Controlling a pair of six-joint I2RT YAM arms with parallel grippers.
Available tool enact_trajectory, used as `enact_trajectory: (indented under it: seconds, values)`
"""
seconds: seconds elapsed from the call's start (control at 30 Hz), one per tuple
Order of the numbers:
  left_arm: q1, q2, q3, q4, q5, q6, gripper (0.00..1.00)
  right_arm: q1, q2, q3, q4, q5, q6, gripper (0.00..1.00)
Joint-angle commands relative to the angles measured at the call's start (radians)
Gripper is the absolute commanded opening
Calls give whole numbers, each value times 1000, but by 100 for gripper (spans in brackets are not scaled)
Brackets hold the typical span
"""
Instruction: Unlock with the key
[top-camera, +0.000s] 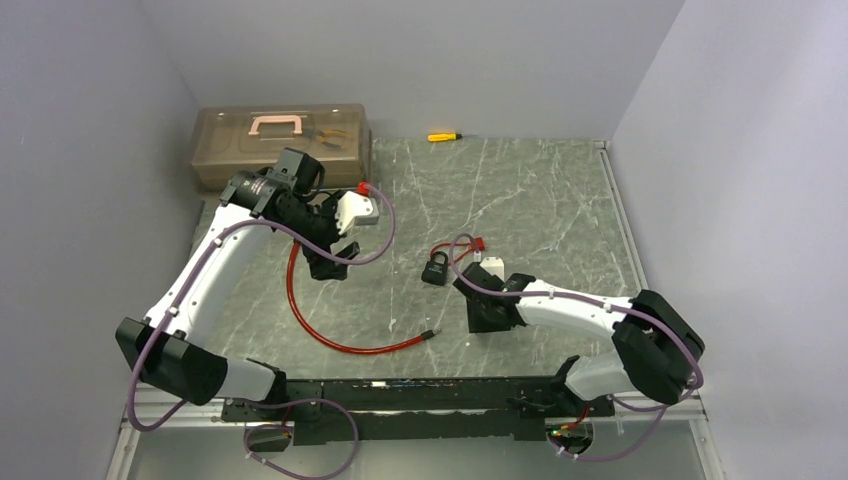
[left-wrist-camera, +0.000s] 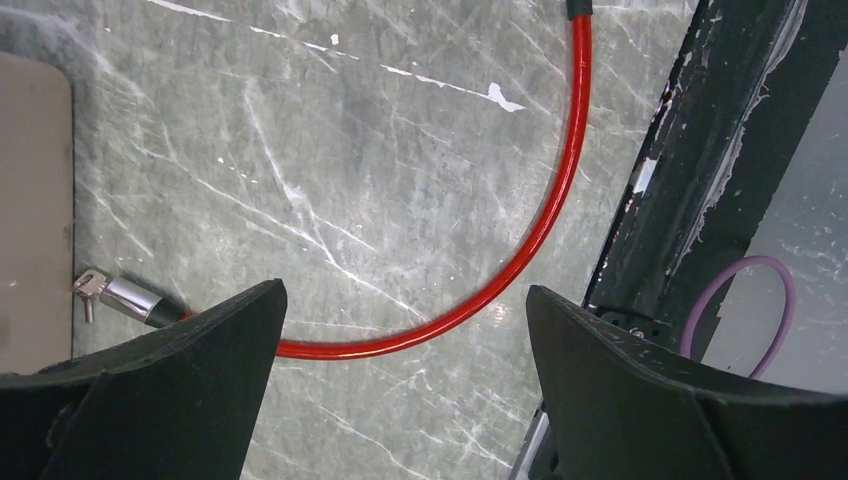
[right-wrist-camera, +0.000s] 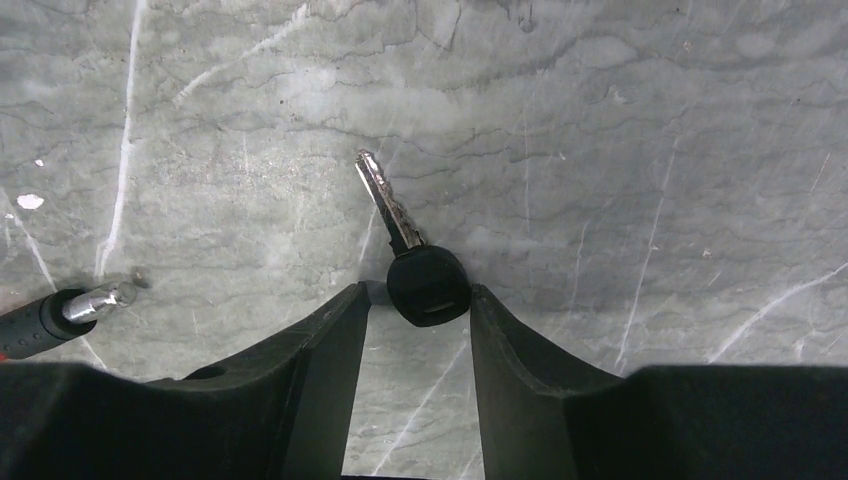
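Black-headed key (right-wrist-camera: 428, 285) bracketed by the right gripper (right-wrist-camera: 418, 298): pickup step in hand.
The key sits at the marble table (right-wrist-camera: 600, 120), just near and right of the black padlock (top-camera: 434, 268). One fingertip touches its head; whether the grasp is firm cannot be told. The left gripper (left-wrist-camera: 403, 293) hangs released over the red cable (left-wrist-camera: 540, 240). Next move, as judged: secure the pinch, lift, and align the blade with the padlock's keyway.
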Motion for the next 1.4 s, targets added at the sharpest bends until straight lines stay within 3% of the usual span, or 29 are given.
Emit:
enact_trajectory:
  seconds: [0.0, 0.23, 0.47, 0.67, 0.9, 1.23, 1.37]
  values:
    - [-10, -42, -5, 19, 46, -9, 96, 8, 38, -7, 24, 11, -3, 44]
    - [-13, -87, -40, 67, 75, -7, 97, 9, 27, -18, 48, -7, -13, 30]
    - [-56, -222, -203, 211, 100, 110, 99, 16, -81, 16, 75, -6, -105, 16]
    - [-129, -421, -462, 480, 14, 246, 99, 35, -197, 58, 102, -8, -226, 16]
    - [-236, -657, -769, 899, -43, 594, 99, 67, -308, 122, 156, -131, -364, 17]
    - [-409, -669, -862, 1180, -48, 809, 99, 93, -293, 327, 176, -337, -419, 18]
    - [-453, -664, -861, 1180, -61, 893, 97, 106, -257, 381, 166, -377, -426, 18]
